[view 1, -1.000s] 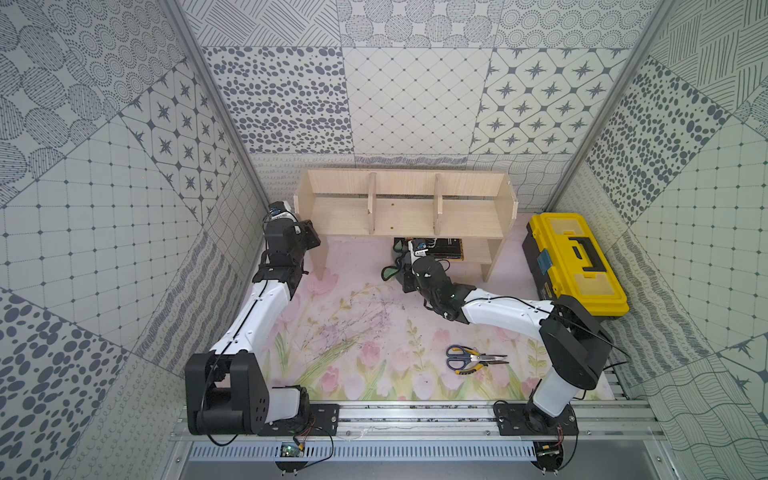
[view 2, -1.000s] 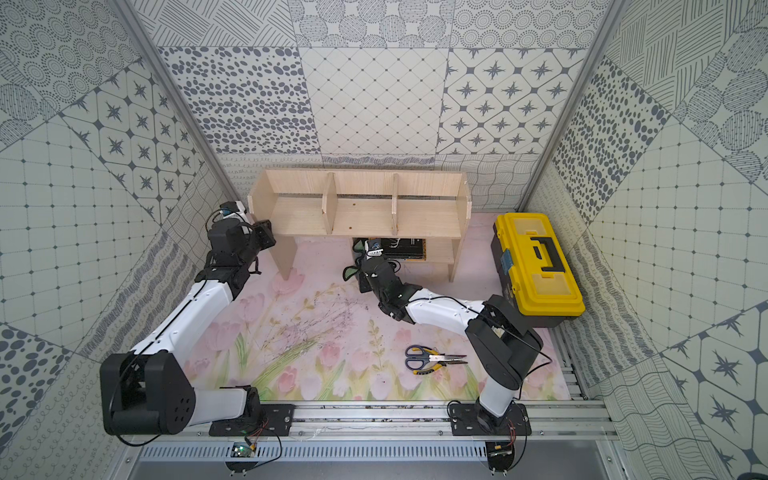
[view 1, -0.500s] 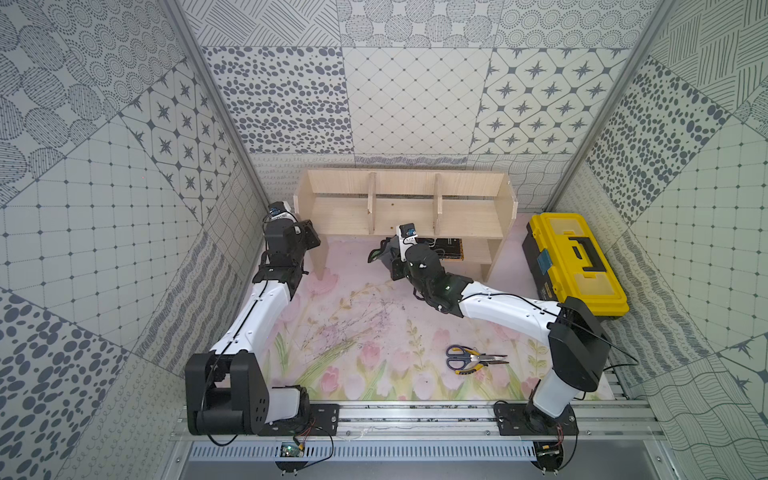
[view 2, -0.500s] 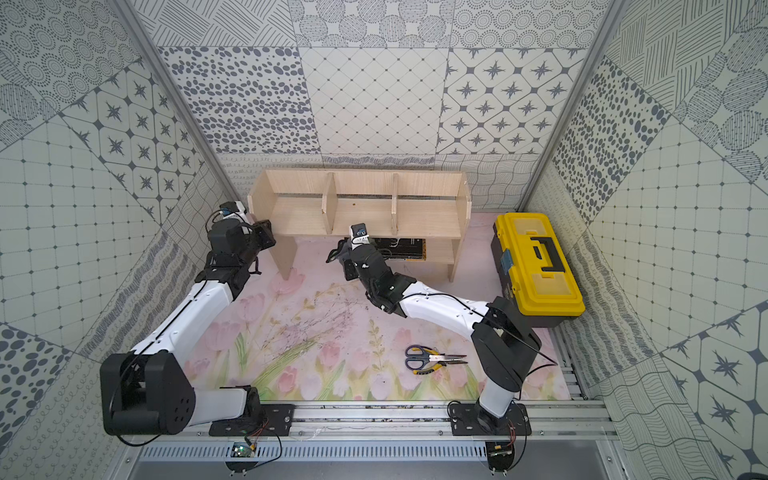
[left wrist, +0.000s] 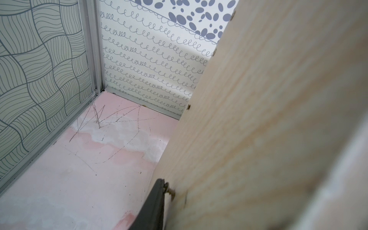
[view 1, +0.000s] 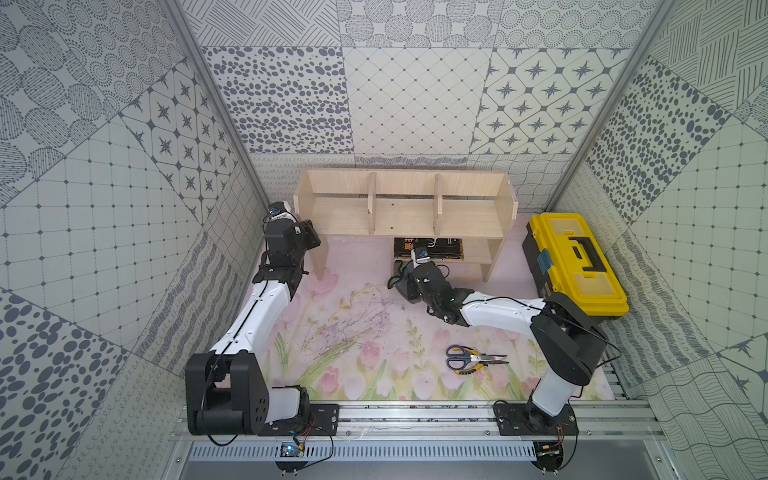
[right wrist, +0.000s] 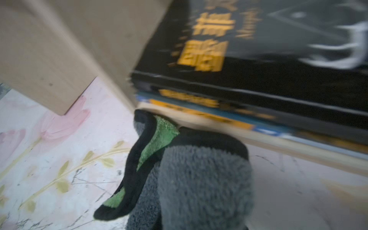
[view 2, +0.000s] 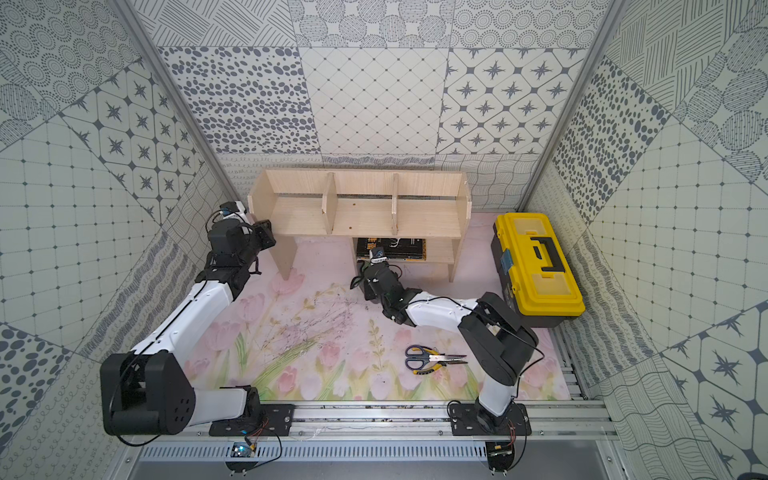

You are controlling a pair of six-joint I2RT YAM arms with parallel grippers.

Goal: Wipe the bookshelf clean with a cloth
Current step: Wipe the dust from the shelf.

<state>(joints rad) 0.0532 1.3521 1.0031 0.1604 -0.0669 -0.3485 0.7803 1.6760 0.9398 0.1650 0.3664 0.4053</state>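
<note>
Only in the left wrist view is one dark finger [left wrist: 154, 207] of the left gripper [view 1: 311, 240] seen. It lies against the left side panel [left wrist: 258, 119] of the bookshelf [view 1: 399, 212]; whether the jaws are clamped cannot be told. Only the right wrist view shows the cloth [right wrist: 199, 179] clearly: fluffy dark grey, green underside, black hem. It is pinched in the closed right gripper [view 1: 404, 286], just before the books [right wrist: 258, 59] stacked on the lower shelf [view 1: 471, 249].
</note>
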